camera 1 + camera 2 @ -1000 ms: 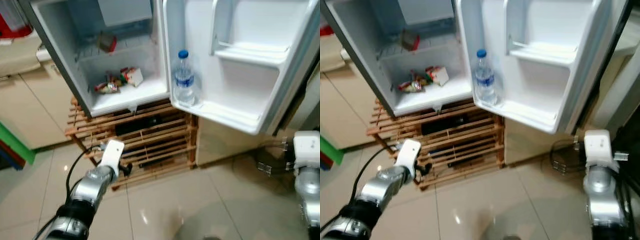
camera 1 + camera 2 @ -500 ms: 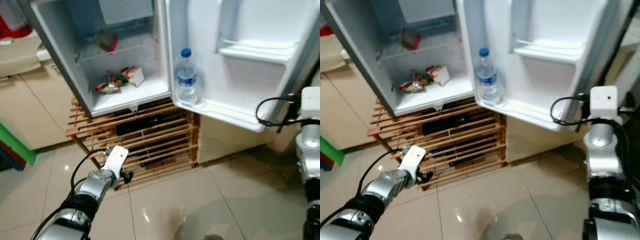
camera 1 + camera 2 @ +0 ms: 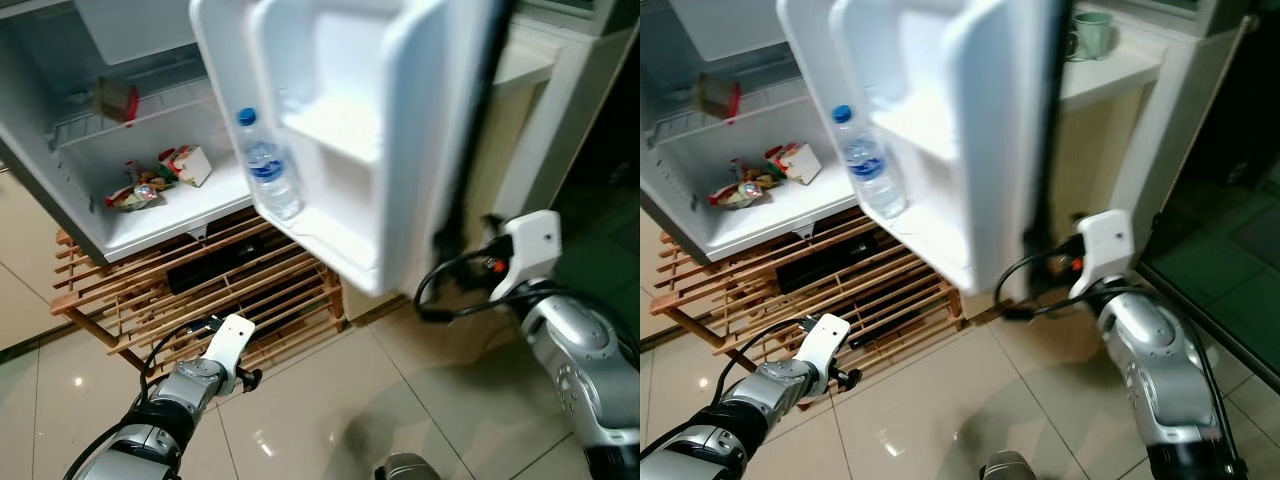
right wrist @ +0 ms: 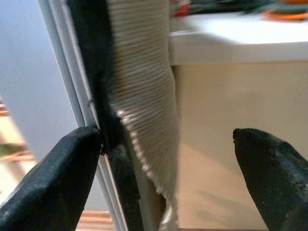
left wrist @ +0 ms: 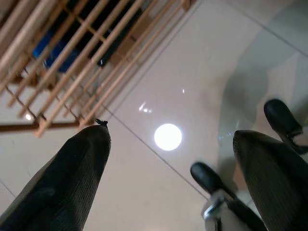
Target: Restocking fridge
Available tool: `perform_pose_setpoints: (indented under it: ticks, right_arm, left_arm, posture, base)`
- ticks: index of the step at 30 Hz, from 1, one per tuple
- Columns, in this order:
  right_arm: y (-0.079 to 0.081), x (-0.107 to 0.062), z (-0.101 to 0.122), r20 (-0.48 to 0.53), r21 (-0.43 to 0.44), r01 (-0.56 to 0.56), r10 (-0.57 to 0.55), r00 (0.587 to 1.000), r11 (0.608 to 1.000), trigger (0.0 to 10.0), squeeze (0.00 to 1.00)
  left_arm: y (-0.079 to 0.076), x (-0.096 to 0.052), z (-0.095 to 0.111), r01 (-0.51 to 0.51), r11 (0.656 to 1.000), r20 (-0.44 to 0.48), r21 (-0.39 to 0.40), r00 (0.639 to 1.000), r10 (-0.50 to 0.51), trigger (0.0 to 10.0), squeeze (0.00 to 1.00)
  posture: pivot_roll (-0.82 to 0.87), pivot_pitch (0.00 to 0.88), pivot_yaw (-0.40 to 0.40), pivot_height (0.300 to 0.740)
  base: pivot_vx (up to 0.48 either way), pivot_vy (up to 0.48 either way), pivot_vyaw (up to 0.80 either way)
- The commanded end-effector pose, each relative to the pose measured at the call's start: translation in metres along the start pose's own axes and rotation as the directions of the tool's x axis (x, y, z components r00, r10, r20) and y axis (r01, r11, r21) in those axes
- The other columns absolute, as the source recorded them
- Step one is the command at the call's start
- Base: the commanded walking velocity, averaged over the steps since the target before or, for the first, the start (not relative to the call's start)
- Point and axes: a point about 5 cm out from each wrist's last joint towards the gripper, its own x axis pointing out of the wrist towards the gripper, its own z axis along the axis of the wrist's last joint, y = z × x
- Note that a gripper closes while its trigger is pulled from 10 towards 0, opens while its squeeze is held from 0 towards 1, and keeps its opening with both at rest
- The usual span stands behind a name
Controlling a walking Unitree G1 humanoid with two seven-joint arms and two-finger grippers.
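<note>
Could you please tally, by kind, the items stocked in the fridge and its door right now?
Water bottle with a blue cap, on the lower door shelf: 1
Small red and brown carton on the wire shelf: 1
Red and white carton on the fridge floor: 1
Snack packets, an overlapping pile beside that carton: cannot tell how many, counted as 1 pile
Total: 4

The fridge (image 3: 60, 200) stands open on a slatted wooden rack (image 3: 200, 300), which rests on the glossy tiled floor (image 3: 330, 420). On the fridge's bottom shelf (image 3: 150, 215) lie a few small packets (image 3: 135, 192) and a red-and-white carton (image 3: 190, 163). The wire shelf (image 3: 90, 120) above carries a brownish box (image 3: 115, 98). A water bottle (image 3: 268, 170) with a blue cap stands upright in the door's lowest bin (image 3: 320, 240). Dark things lie inside the rack. A pale worktop (image 3: 1110, 70) to the right holds a green cup (image 3: 1092, 30).
</note>
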Motion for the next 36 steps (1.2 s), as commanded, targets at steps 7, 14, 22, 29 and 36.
perform_pose_setpoints:
  ticks: [7, 14, 22, 29, 36]
  right_arm:
    - [-0.004, -0.010, 0.011, 0.026, 0.065, 0.044, -0.046, 0.999, 0.997, 10.0, 0.00]
    - [0.010, -0.005, -0.002, -0.008, 0.113, 0.003, -0.002, 1.000, 0.994, 10.0, 0.00]
    - [-0.006, -0.022, 0.017, 0.103, 0.323, -0.074, 0.042, 0.994, 0.944, 10.0, 0.00]
    - [0.009, -0.047, 0.017, 0.103, 0.395, -0.233, 0.209, 0.972, 0.889, 10.0, 0.00]
    - [0.042, -0.052, 0.019, 0.087, 0.439, -0.344, 0.342, 0.936, 0.830, 10.0, 0.00]
  left_arm:
    - [-0.012, 0.003, -0.031, 0.041, 0.994, -0.070, -0.105, 0.996, -0.048, 10.0, 0.00]
    - [-0.019, 0.005, -0.035, 0.056, 0.971, -0.063, -0.232, 0.995, -0.072, 10.0, 0.00]
    - [-0.022, 0.006, -0.035, 0.043, 0.971, -0.056, -0.237, 0.997, -0.058, 10.0, 0.00]
    - [-0.021, 0.006, -0.036, 0.047, 0.971, -0.063, -0.235, 0.996, -0.064, 10.0, 0.00]
    - [-0.008, 0.000, -0.055, 0.040, 0.969, -0.093, -0.242, 0.994, -0.064, 10.0, 0.00]
  posture:
    - [-0.18, 0.000, 0.140, 0.736]
    - [-0.17, 0.000, 0.134, 0.736]
    - [-0.16, 0.000, 0.125, 0.736]
    - [-0.16, 0.000, 0.119, 0.736]
    - [-0.17, 0.000, 0.116, 0.736]
  base:
    - [0.000, 0.000, 0.00]
    - [0.000, 0.000, 0.00]
    - [0.000, 0.000, 0.00]
    - [0.000, 0.000, 0.00]
    - [0.000, 0.000, 0.00]
